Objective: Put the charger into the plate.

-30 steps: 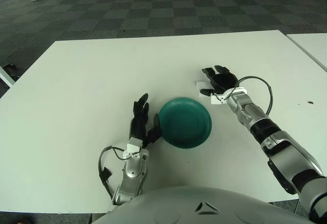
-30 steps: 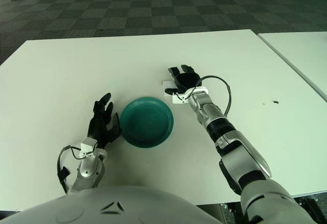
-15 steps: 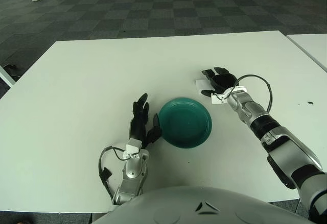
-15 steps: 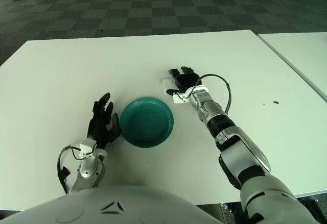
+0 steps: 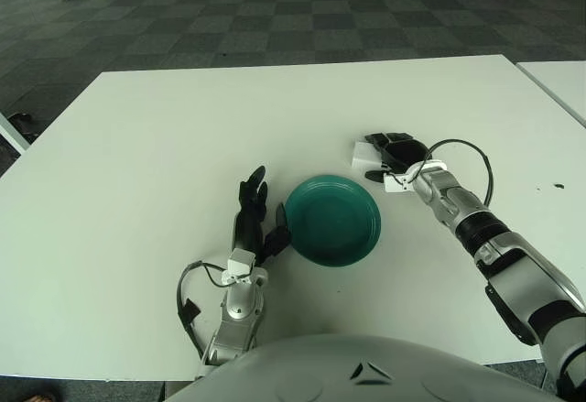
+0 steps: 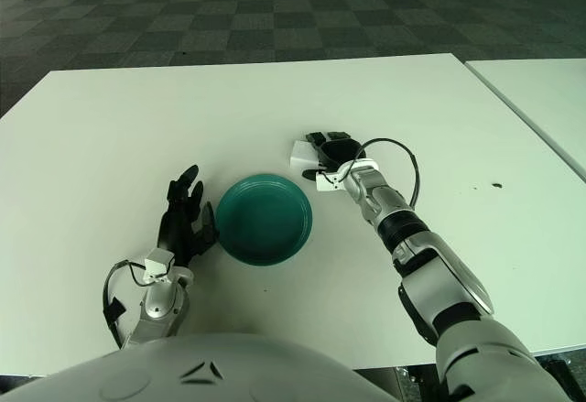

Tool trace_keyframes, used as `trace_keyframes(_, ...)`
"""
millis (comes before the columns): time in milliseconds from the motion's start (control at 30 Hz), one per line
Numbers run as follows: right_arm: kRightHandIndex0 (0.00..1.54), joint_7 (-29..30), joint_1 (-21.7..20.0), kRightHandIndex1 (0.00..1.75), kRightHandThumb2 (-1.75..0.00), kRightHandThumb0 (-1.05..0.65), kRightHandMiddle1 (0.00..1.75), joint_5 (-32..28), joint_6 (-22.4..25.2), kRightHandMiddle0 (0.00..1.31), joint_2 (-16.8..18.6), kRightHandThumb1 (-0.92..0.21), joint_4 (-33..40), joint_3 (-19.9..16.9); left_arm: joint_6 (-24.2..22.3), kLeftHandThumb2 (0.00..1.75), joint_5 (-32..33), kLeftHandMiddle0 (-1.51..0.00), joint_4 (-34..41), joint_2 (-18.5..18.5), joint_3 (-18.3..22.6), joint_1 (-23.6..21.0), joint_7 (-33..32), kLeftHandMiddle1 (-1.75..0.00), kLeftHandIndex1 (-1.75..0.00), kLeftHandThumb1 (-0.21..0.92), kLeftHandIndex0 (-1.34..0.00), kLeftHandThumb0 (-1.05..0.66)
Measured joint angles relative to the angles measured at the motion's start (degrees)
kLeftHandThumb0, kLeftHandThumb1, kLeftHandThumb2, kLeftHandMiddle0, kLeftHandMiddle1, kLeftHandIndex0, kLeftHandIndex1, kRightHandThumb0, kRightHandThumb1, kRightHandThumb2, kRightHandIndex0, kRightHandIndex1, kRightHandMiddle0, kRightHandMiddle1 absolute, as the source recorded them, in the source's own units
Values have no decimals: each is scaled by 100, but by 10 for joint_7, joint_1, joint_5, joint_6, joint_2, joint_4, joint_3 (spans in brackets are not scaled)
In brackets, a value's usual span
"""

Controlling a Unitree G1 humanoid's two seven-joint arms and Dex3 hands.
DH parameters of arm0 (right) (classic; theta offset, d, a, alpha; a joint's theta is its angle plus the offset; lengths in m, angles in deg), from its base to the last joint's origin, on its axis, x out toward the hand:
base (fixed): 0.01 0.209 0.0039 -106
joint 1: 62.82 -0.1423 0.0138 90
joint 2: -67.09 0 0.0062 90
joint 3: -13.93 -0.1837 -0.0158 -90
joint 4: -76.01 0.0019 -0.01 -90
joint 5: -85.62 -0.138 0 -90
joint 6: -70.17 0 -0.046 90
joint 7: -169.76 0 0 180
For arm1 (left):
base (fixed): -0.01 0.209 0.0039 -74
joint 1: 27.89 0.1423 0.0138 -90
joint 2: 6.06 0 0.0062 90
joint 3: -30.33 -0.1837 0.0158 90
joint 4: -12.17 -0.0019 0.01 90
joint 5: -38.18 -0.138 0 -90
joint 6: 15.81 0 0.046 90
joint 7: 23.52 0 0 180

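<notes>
Right hand (image 5: 392,151) has dropped lower over the charger (image 5: 366,154) since a second ago; fingers now at it.

Right hand's dark fingers (image 6: 322,137) are at the white charger's near end, which sits on the white table (image 5: 137,146) under the palm; whether they grasp it, and how firmly, cannot be told. Teal plate (image 5: 331,220) lies near, down and to the left of that hand, nothing in it. Left hand (image 5: 251,214) shows just beside the plate's left rim, fingers extended, holding nothing.
</notes>
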Motion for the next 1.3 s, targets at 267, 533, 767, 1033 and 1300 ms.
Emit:
trace_keyframes(267,15,-29,10,0,-58,-84,38,1,-12,0,-13,-92,28,3,-1,102,-1,-29,0,0,-1,-1,-2,0,-63,92,0,-84)
trace_keyframes(533,15,-59,15,0,-57,-82,30,11,-13,0,-31,-92,64,15,2,100,3,-27,-2,0,-1,-1,-4,0,-63,92,0,-84)
trace_keyframes(767,12,-83,18,0,-59,-81,27,13,-10,0,-39,-92,84,20,7,100,-6,-27,-5,0,-1,-1,-13,0,-68,92,0,-85)
trace_keyframes(1033,13,-98,12,1,-58,-80,29,10,-24,0,-45,-92,79,20,11,100,-25,-27,-10,0,-1,-1,-24,0,-69,92,0,-86)
trace_keyframes(1300,20,-93,-1,3,-60,-80,32,10,-28,0,-43,-92,49,17,11,99,-24,-27,-10,0,-2,-2,-24,0,-70,92,0,-86)
